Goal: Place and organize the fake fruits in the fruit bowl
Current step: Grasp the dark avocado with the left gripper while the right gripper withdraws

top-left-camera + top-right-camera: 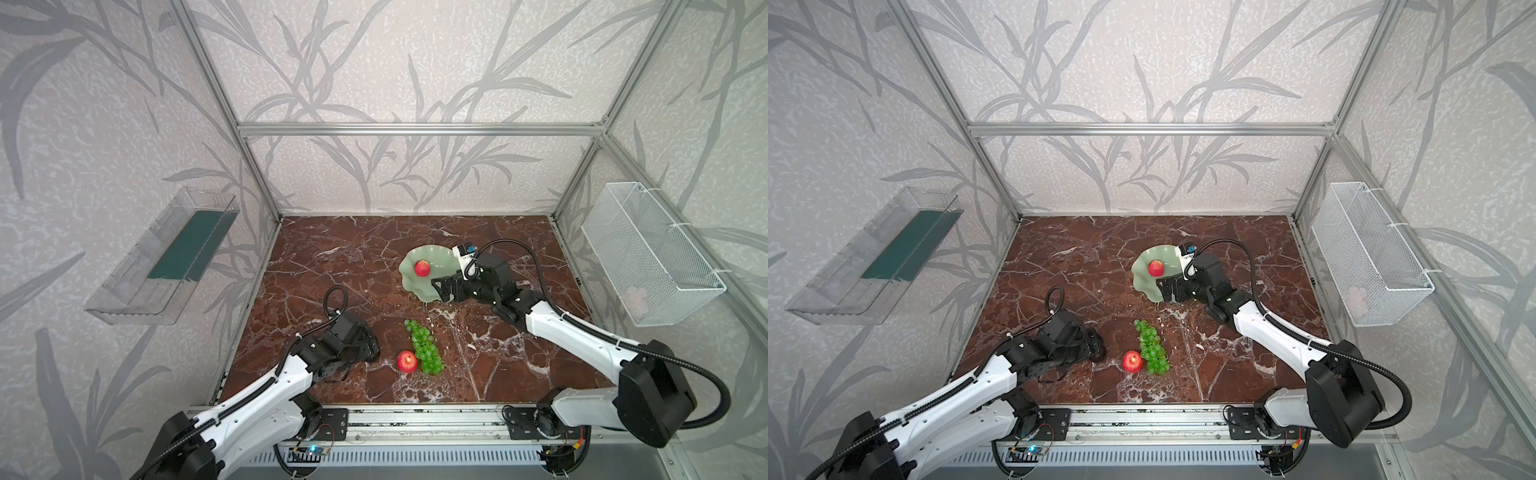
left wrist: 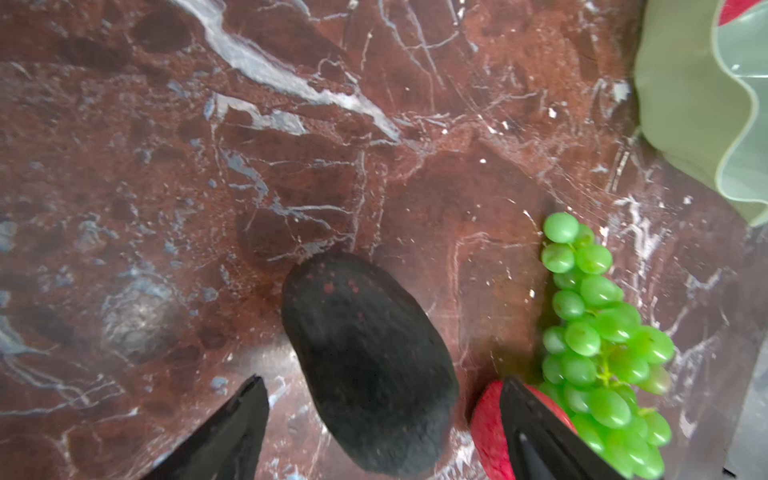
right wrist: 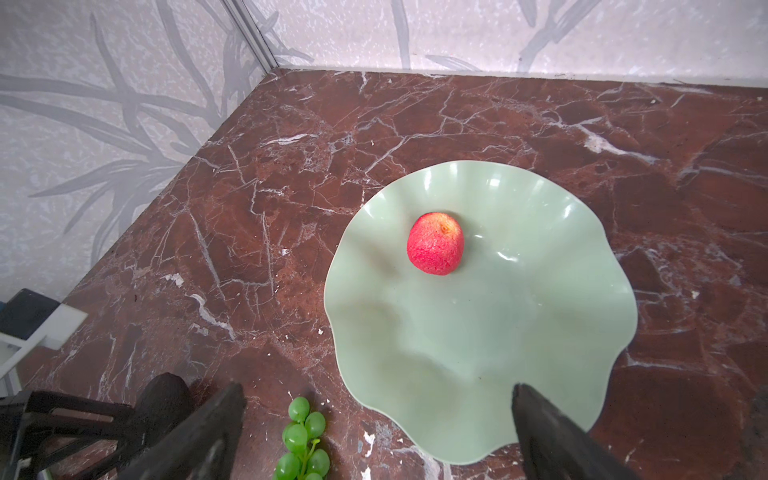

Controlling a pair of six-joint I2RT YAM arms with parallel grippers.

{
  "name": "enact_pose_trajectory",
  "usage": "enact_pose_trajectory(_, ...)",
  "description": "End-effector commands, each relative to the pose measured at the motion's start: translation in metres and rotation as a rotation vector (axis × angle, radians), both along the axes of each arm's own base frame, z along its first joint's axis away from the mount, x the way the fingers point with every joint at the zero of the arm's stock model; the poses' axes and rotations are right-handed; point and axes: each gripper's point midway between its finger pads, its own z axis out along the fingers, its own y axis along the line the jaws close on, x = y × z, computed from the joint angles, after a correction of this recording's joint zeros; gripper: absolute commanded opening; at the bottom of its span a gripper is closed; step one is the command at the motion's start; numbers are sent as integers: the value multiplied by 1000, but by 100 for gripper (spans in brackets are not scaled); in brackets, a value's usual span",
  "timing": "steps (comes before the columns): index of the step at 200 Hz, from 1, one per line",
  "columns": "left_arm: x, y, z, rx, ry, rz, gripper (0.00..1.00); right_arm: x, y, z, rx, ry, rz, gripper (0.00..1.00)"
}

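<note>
left gripper (image 2: 381,379): jaws spread, one finger on each side of the avocado (image 2: 365,357); a gap shows on both sides, so no squeeze.
avocado: lies on its side on the table (image 1: 498,365), front left area, outside the bowl.
front apple (image 1: 407,361): on the table just beside the left gripper; one finger partly hides it in the left wrist view.
grapes (image 1: 424,349): long bunch lying flat on the table, lower end close against the front apple; contact not confirmable.
right gripper (image 3: 378,387): jaws wide apart, nothing between them; one finger over the rim of the bowl (image 3: 478,332), the other over bare table.
bowl: upright on the table, back of centre, a small gap from the upper end of the grapes.
bowl apple (image 3: 435,243): sits alone inside the bowl, off centre.
</note>
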Motion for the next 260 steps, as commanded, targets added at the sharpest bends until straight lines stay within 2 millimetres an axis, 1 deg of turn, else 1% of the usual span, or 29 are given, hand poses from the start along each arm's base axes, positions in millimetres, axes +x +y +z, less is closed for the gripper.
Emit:
enact_pose_trajectory(1, 13, 1, -1, 24, -32, 48, 87, -2, -6, 8, -7, -33, -6, 99)
enact_pose_trajectory(33, 22, -6, -4, 28, -30, 35, 83, -4, -8, 9, -12, -34, -5, 99)
enact_pose_trajectory(53, 24, -10, -5, 30, -23, 25, 78, -4, -11, 7, -16, -34, -12, 99)
enact_pose_trajectory(87, 25, -11, -6, 32, -15, 19, 62, -5, -13, 4, -15, -29, -22, 99)
enact_pose_trajectory(108, 26, -8, 2, 44, -39, 17, 54, -4, -16, 2, -16, -25, -36, 99)
enact_pose_trajectory(138, 27, -1, 15, 67, -78, 15, 47, -3, -18, -1, -2, -7, -49, 99)
enact_pose_trajectory(166, 22, -4, 9, 60, -51, -7, 47, -2, -19, -2, 10, -2, -53, 99)
enact_pose_trajectory(177, 21, -5, 7, 58, -39, -11, 43, -2, -20, -1, 13, 0, -57, 99)
enact_pose_trajectory(185, 22, -7, 9, 50, -43, -17, 42, -2, -20, -2, 13, 0, -56, 99)
enact_pose_trajectory(204, 29, -15, 25, 33, -83, -48, 41, -2, -23, 0, 11, -1, -69, 99)
enact_pose_trajectory(234, 52, -31, 68, 59, -163, -147, 42, -4, -33, 5, 43, 6, -100, 99)
enact_pose_trajectory(260, 81, -60, 103, 67, -245, -263, 43, -12, -42, 12, 75, -17, -125, 99)
